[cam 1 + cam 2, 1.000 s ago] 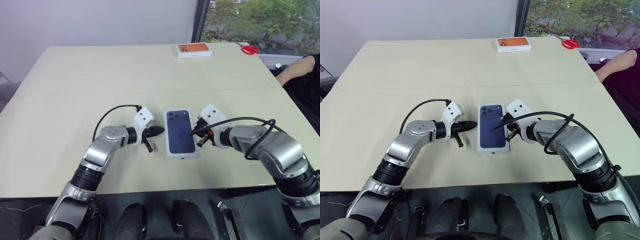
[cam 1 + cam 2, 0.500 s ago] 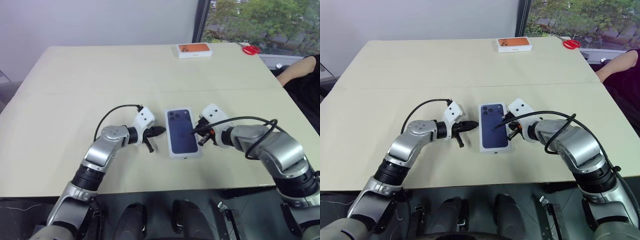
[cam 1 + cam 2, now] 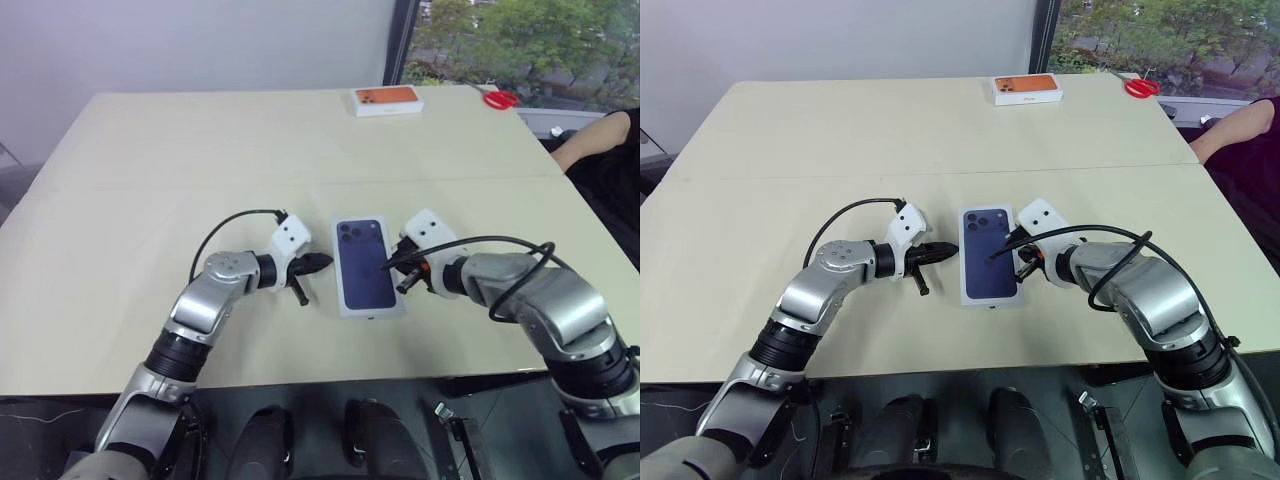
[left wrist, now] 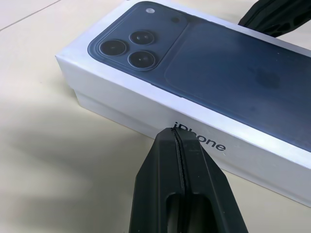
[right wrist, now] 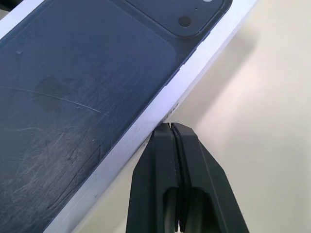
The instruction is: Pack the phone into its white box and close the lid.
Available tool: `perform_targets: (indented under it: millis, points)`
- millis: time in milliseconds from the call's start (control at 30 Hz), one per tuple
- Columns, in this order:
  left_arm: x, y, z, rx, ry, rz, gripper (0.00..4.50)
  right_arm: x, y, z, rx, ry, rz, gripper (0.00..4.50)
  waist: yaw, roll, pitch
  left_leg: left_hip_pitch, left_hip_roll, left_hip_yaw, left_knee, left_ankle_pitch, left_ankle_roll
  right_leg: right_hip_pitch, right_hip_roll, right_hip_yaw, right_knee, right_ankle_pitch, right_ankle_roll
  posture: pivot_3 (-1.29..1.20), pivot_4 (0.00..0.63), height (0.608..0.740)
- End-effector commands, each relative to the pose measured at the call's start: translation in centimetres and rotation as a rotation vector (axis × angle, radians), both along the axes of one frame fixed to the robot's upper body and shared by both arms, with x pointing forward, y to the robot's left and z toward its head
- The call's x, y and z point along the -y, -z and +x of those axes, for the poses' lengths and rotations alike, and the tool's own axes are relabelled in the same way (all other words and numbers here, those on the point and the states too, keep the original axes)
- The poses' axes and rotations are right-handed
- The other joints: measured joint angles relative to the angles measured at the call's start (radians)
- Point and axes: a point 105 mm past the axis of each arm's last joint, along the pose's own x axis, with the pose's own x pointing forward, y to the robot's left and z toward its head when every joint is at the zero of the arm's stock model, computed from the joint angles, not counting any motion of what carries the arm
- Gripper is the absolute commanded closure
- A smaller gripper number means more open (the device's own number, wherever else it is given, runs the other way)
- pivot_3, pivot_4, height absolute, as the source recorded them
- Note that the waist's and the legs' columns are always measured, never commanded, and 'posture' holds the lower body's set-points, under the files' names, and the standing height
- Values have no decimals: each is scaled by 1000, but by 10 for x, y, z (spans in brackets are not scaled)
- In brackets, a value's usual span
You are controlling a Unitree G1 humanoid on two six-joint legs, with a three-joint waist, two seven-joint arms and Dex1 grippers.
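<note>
Between two closed pincers (image 3: 322,264) (image 3: 388,266) lies one white box (image 3: 366,266).

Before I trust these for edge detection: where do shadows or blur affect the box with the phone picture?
Left wrist view: the white box throws a soft shadow on the table, and the shut left gripper looks soft up close. Right wrist view: a shadow runs along the box's side; the glossy top shows scratches and smudges. Head views: even light.

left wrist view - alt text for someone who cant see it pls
The left gripper, its black fingers shut, points at the long side of a closed white box printed with a dark blue phone picture, on a beige table. The right gripper sits beyond the box.
</note>
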Motion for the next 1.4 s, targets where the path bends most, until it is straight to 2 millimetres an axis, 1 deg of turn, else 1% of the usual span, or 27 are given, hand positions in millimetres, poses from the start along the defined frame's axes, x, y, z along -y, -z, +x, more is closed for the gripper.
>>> perform_targets:
  millis: [33,300,400,467,500,533,600,633,700,767,867,967,1033,1100,1233,1333,1400]
  points:
    - [11,-14,0,53,44,-10,4500,-5,-9,0,37,-20,30,4456,0,0,0,0,0,0,0,0,0,0,0,0,0,0,0,0,150,740]
    - [12,-12,3,30,24,-22,4500,-2,-9,2,44,3,27,4456,0,0,0,0,0,0,0,0,0,0,0,0,0,0,0,0,150,740]
    - [8,-17,2,24,27,-46,4500,2,-14,3,64,14,21,4456,1,0,0,0,0,0,0,0,0,0,0,0,0,0,0,0,150,740]
    - [3,-22,1,15,29,-67,4500,6,-18,3,78,19,14,4456,0,0,0,0,0,0,0,0,0,0,0,0,0,0,0,0,150,740]
    - [-2,-28,2,16,23,-88,4500,13,-22,4,94,28,4,4456,0,0,0,0,0,0,0,0,0,0,0,0,0,0,0,0,150,740]
    - [-8,-36,5,26,1,-112,4500,20,-28,3,116,33,-7,4456,1,0,0,0,0,0,0,0,0,0,0,0,0,0,0,0,150,740]
    - [-14,-47,11,40,-34,-145,4500,28,-35,0,141,20,-18,4456,4,0,0,0,0,0,0,0,0,0,0,0,0,0,0,0,150,740]
    - [-13,-52,15,50,-45,-155,4500,27,-38,-4,148,-6,-15,4456,5,0,0,0,0,0,0,0,0,0,0,0,0,0,0,0,150,740]
    - [-4,-62,20,80,-44,-159,4500,22,-39,-13,144,-70,13,4456,11,0,0,0,0,0,0,0,0,0,0,0,0,0,0,0,150,740]
    - [4,-64,26,96,-53,-144,4500,13,-39,-21,134,-130,39,4456,16,0,0,0,0,0,0,0,0,1,0,0,0,0,0,0,150,740]
    - [18,-58,38,88,-75,-109,4500,-8,-33,-40,93,-244,89,4456,21,0,0,1,0,0,0,0,0,1,1,0,0,0,0,0,150,740]
    - [27,-45,45,55,-83,-44,4500,-17,-22,-48,45,-262,100,4456,19,0,0,1,0,0,0,0,0,1,1,0,0,0,0,0,150,740]
    - [28,-30,51,9,-111,23,4500,-18,-11,-47,2,-224,100,4456,20,0,0,1,0,0,0,0,0,1,1,0,0,0,0,0,150,740]
    - [29,-17,53,-29,-112,75,4500,-17,-1,-45,-35,-178,95,4456,20,0,0,1,0,0,0,0,0,1,1,0,0,0,0,0,150,740]
    - [30,0,45,-62,-59,158,4500,-14,9,-45,-79,-130,91,4456,21,-1,-1,1,0,0,0,0,0,1,1,0,0,0,0,0,150,740]
    - [25,10,44,-77,-71,194,4500,-12,14,-45,-101,-110,82,4456,21,-1,-2,3,0,0,0,0,0,3,1,0,0,0,0,0,150,740]
    - [22,11,45,-83,-83,181,4500,-11,17,-45,-115,-97,78,4456,21,-2,-3,4,0,-1,0,0,0,5,1,0,0,0,0,0,150,740]
